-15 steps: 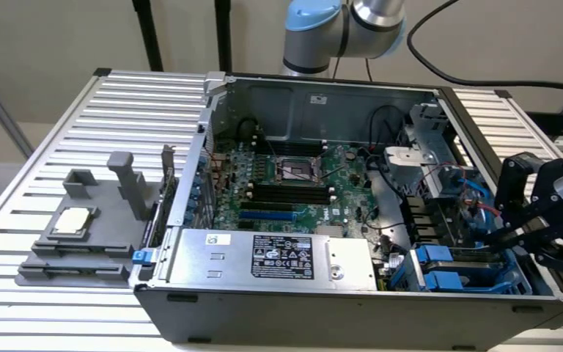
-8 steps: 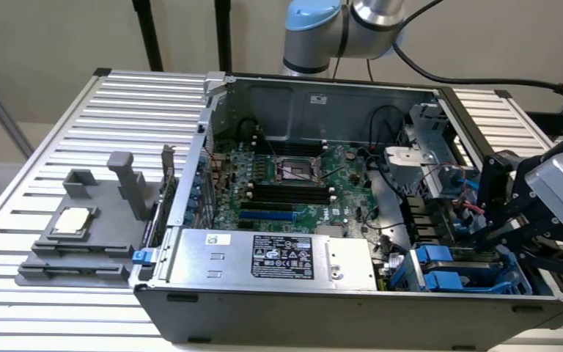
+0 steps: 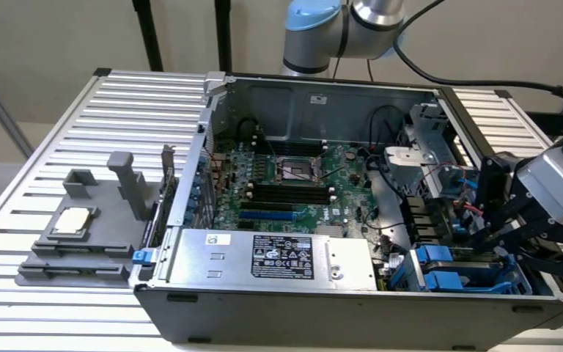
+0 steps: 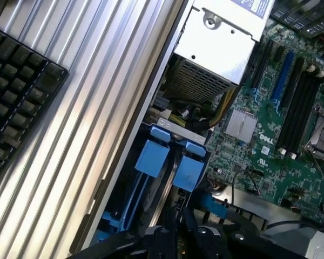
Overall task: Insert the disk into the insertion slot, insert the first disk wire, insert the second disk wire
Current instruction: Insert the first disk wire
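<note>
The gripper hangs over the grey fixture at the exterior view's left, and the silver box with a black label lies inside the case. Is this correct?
Only the gripper's place is wrong. The exterior view shows the gripper at its right, over the blue fittings of the insertion slot, far from the grey fixture. The silver box does lie inside the case.

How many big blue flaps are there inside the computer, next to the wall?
2. One blue flap and another stand side by side at the case's edge, near the silver box. Smaller blue pieces nearby are partly hidden.
</note>
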You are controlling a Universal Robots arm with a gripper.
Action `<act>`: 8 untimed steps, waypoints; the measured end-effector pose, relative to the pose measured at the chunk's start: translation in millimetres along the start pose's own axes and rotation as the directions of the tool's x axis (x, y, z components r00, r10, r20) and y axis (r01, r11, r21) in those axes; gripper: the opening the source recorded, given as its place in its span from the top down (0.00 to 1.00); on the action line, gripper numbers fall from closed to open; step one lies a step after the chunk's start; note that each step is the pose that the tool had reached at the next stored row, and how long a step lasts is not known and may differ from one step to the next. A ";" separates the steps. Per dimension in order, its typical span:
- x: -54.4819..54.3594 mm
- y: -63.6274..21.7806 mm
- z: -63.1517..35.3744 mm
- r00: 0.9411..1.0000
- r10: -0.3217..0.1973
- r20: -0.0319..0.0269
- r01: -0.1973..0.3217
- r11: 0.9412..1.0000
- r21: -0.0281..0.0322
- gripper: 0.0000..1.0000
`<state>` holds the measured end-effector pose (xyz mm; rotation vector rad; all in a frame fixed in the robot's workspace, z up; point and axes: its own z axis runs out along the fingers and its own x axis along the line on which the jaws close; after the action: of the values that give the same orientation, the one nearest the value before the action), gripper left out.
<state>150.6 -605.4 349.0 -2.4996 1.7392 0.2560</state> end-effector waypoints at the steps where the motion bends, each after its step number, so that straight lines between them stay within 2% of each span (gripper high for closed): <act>1: 0.0 0.0 -0.1 1.000 0.013 0.000 -0.013 1.000 0.002 0.83; 5: -0.1 0.0 -0.1 0.997 0.071 0.002 -0.071 0.997 0.013 0.83; 8: -0.1 0.0 0.0 0.993 0.121 0.004 -0.122 0.992 0.023 0.83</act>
<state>150.5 -605.3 349.0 -2.3797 1.8849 0.2466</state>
